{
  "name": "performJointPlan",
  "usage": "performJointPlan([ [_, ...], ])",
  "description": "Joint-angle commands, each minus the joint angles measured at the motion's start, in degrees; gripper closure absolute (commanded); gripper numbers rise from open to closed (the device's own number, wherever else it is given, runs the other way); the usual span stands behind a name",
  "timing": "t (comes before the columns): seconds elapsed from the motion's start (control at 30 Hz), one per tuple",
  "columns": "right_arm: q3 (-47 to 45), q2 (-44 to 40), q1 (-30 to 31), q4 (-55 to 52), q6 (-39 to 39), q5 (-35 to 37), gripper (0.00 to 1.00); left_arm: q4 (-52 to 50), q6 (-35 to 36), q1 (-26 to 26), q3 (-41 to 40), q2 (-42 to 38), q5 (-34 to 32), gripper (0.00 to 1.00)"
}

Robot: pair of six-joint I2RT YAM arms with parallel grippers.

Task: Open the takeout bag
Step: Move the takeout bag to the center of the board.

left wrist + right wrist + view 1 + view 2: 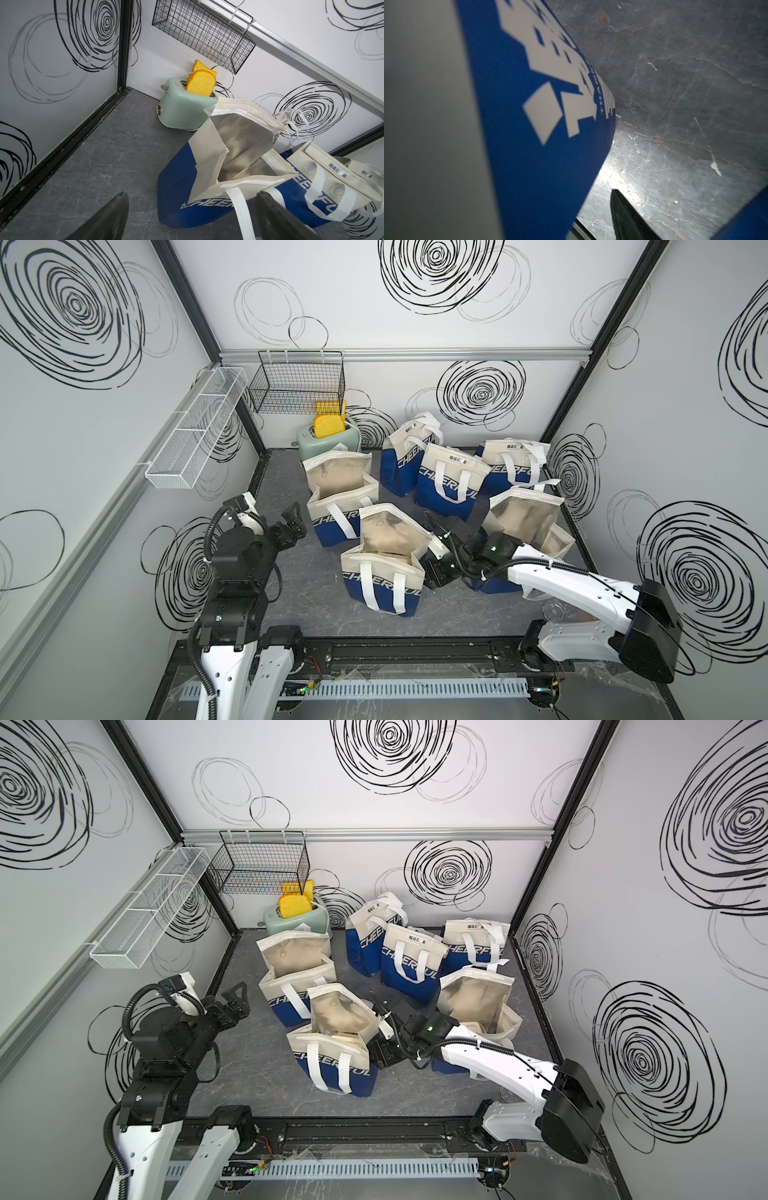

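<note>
Takeout bag (380,572), flap up, stands just beside right tool (433,573), low on worktop (316,614); its state can't be told. Left tool (295,521) spread wide, nr rear-left bag (340,510).

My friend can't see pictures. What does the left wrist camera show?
An open blue and cream takeout bag with silver lining stands on a dark grey table, just ahead of the left gripper, jaws spread wide. Beyond it, a mint-green toaster holds two yellow bread slices under a black wire basket.
</note>
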Motion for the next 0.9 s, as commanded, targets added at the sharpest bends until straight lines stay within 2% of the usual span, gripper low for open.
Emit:
performJointPlan([
  [0.0,-1.2,1.1,1.1,3.6,4.0,-2.8,0.39,-0.3,-0.5,0.3,2.2,0.1,0.1,0.02],
  [0.37,-4.7,4.6,3.8,13.5,9.7,-3.8,0.42,-4.1,-1.4,0.2,5.8,-0.7,0.9,0.01],
  [0.87,-1.1,15.8,5.0,20.4,8.6,-3.6,0.43,-5.7,-3.6,0.2,6.0,-2.8,2.5,0.01],
])
